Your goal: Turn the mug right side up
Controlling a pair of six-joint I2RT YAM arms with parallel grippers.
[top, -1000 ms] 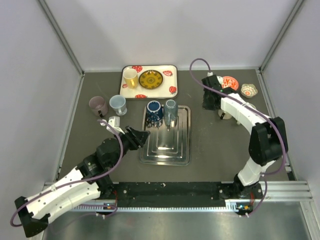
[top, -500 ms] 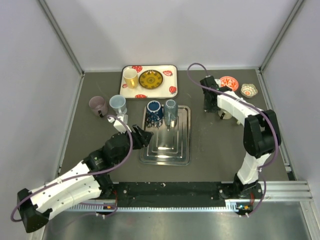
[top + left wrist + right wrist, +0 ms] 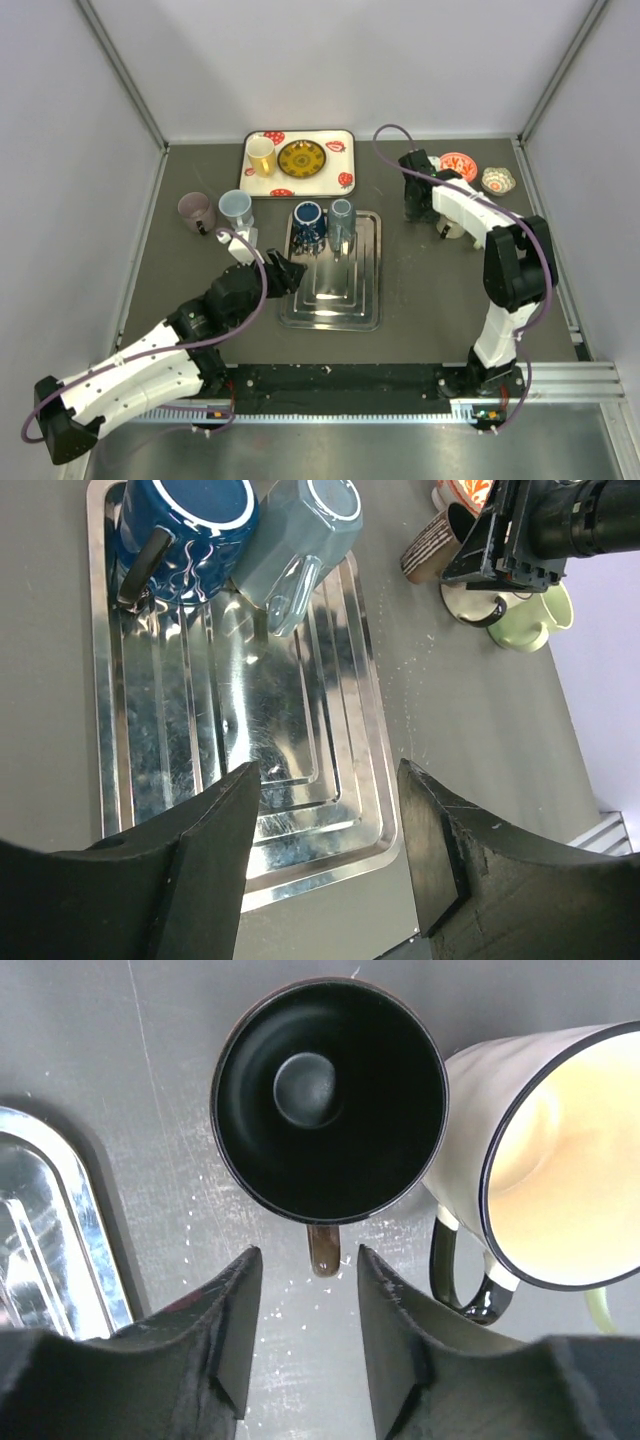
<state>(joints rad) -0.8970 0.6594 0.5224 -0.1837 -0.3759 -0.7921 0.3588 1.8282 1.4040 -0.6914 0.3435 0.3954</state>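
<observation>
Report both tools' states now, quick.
Left tool: open, holding nothing, above the metal tray.
Right tool: open, holding nothing, straddling the dark mug handle.

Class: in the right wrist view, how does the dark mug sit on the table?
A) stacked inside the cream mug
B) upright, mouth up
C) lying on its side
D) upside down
B: the dark mug shows its black inside and floor to the camera, beside the cream mug.

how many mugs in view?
8. Two on the metal tray: dark blue mug, grey-blue mug. Yellow mug on the strawberry tray. Mauve mug, light blue mug at left. Brown mug, cream mug, green mug under the right arm; more could hide there.
</observation>
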